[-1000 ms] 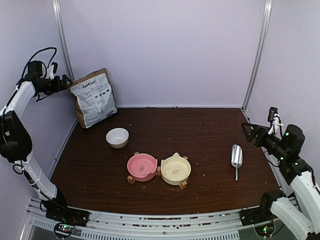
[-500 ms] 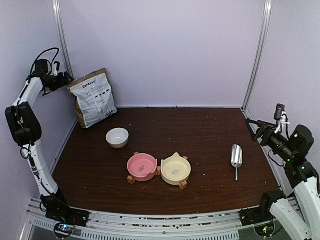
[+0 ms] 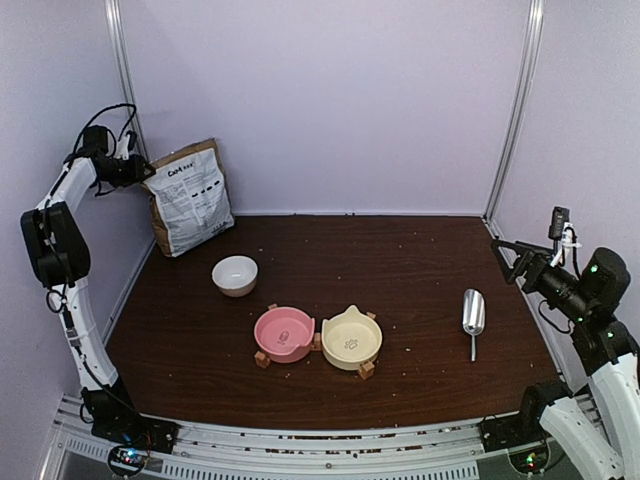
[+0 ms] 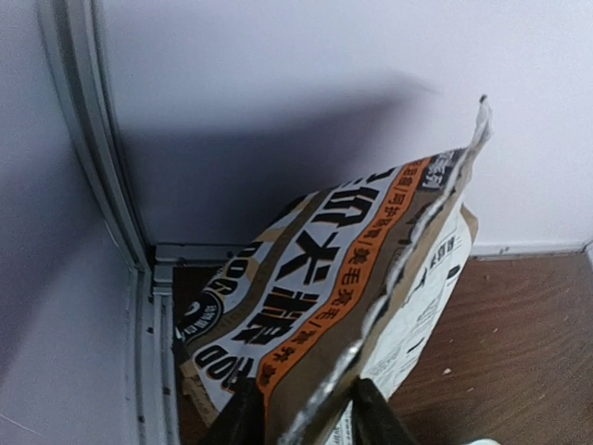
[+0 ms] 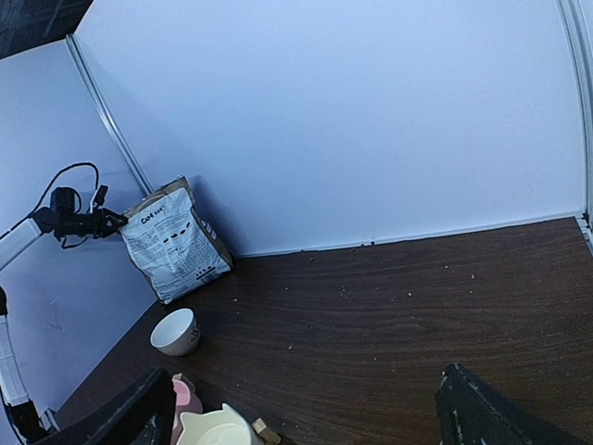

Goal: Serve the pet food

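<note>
The brown-and-white paper bag (image 3: 188, 200) leans in the back left corner, top edge up. My left gripper (image 3: 143, 172) is at that top corner. In the left wrist view the bag's torn, foil-lined top edge (image 4: 398, 260) runs down between the two dark fingers, and my left gripper (image 4: 306, 408) is closing on it. The pet food is hidden in every view. My right gripper (image 3: 505, 258) hangs open in the air at the right, above the table; in its own view, the right gripper (image 5: 306, 413) has nothing between its fingers.
A small white bowl (image 3: 235, 274) stands in front of the bag. A pink bowl (image 3: 284, 332) and a cream bowl (image 3: 351, 338) sit side by side on a wooden stand at centre. A metal scoop (image 3: 472, 313) lies at the right. Crumbs dot the table.
My left gripper has moved right to the bag's top corner and is closing on its edge. The right arm has risen and drawn back a little, still open.
</note>
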### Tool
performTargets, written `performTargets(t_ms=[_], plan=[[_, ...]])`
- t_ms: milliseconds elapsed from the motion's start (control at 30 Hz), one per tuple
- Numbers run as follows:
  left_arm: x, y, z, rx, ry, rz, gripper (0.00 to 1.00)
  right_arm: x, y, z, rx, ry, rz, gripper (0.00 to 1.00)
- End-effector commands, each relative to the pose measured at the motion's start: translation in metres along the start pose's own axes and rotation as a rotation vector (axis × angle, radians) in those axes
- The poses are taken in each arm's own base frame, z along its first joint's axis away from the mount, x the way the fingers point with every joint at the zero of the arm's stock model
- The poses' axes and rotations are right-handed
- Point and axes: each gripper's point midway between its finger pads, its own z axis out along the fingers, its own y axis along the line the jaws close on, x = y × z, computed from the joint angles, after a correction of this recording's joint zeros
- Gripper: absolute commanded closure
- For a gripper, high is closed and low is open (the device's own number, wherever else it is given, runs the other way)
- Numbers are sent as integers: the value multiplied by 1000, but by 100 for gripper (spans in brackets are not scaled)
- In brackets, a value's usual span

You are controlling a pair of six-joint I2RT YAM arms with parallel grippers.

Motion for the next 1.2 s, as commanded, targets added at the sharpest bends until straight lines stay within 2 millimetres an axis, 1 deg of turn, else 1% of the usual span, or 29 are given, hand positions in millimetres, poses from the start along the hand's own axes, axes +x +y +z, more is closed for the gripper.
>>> performTargets(t_ms=[0, 100, 133, 167, 200, 300, 400, 433, 467, 533, 667, 767, 900, 1000, 1133, 1167], plan=[[-10, -21, -2, 36, -18, 76, 72, -8, 9, -2, -27, -8, -23, 0], [-12, -31, -5, 66, -24, 104, 85, -5, 8, -2, -23, 0, -27, 0], [-13, -36, -6, 75, -27, 118, 92, -5, 7, -1, -21, 0, -28, 0], [-15, -43, -6, 87, -30, 136, 97, -4, 6, -1, -18, 2, -29, 0], [-16, -52, -7, 102, -33, 153, 100, -5, 6, -1, -16, 2, -29, 0], [-21, -89, -8, 146, -47, 210, 100, -4, 6, 1, -20, 4, -23, 0], [-31, -123, -6, 148, -91, 252, 100, -5, 6, 1, -23, 0, -22, 0], [-33, -141, -4, 170, -107, 262, 100, -4, 6, 1, -23, 0, -21, 0], [-36, -155, -2, 184, -123, 267, 100, -4, 5, 1, -21, 1, -19, 0], [-41, -181, 1, 219, -158, 275, 100, -3, 5, 1, -20, 2, -18, 0], [-45, -232, 7, 301, -211, 285, 100, 1, 4, -1, -13, 8, -16, 0], [-38, -267, 12, 370, -229, 288, 100, 2, 3, -4, -6, 4, -17, 0], [-25, -309, 16, 441, -230, 292, 100, 1, 3, -6, -5, -4, -15, 0], [-10, -338, 19, 475, -218, 294, 100, 0, 4, -6, -5, -8, -12, 0], [13, -371, 16, 482, -222, 298, 100, 0, 4, -6, -6, -15, 0, 0], [19, -383, 14, 498, -228, 298, 100, 0, 4, -6, -7, -17, 1, 0]])
